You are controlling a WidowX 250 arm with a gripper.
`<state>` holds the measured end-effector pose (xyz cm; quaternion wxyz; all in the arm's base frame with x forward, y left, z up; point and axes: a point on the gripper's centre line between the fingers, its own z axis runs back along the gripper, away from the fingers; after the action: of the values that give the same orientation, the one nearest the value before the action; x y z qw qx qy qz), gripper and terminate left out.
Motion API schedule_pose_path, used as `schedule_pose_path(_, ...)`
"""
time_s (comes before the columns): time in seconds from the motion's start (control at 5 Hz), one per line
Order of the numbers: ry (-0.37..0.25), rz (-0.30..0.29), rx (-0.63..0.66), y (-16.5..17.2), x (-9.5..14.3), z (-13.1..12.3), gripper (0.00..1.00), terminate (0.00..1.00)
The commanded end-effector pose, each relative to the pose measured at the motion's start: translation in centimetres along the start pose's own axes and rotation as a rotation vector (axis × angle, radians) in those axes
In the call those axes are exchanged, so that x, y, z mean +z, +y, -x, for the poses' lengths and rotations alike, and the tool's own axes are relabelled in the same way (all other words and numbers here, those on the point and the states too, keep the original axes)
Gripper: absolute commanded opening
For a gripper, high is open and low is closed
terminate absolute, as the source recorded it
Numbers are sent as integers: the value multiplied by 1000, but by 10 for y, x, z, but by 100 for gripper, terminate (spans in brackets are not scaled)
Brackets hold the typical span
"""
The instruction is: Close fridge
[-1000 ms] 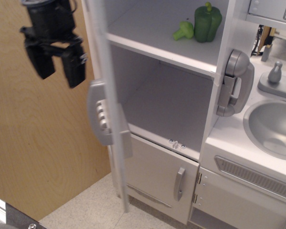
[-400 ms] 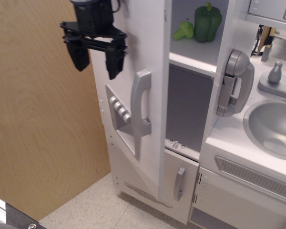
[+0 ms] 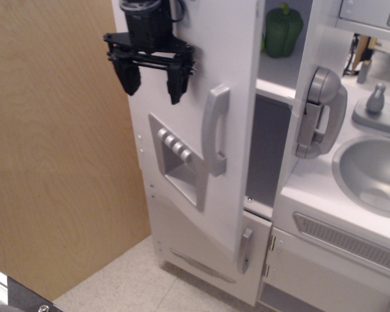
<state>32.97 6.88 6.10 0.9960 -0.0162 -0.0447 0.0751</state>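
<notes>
The fridge (image 3: 273, 149) is a tall white toy cabinet with white shelves. Its large door (image 3: 195, 58) stands nearly shut, with a narrow gap left along its right edge. The door carries a grey vertical handle (image 3: 216, 130) and a grey recessed dispenser panel (image 3: 177, 159) with round buttons. My black gripper (image 3: 152, 86) is open, its fingers pointing down, in front of the door's upper left face. I cannot tell whether it touches the door. A green pepper (image 3: 283, 29) shows through the gap on the upper shelf.
A smaller lower white door with a short grey handle (image 3: 245, 250) sits below. A grey toy phone (image 3: 320, 114) hangs on the cabinet's right post. A white sink unit with grey basin (image 3: 370, 172) and faucet stands right. A wooden panel (image 3: 58, 162) stands left.
The fridge door has swung from wide open to nearly shut. My gripper has moved right with the door, staying open. The broccoli is now hidden behind the door.
</notes>
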Motion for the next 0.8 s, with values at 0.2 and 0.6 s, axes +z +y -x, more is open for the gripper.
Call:
schedule_pose_path(0.2,-89,11,29,-22,18,-38,100,0)
schedule_pose_path(0.6,-90,11,52,-26,21,-51,100,0)
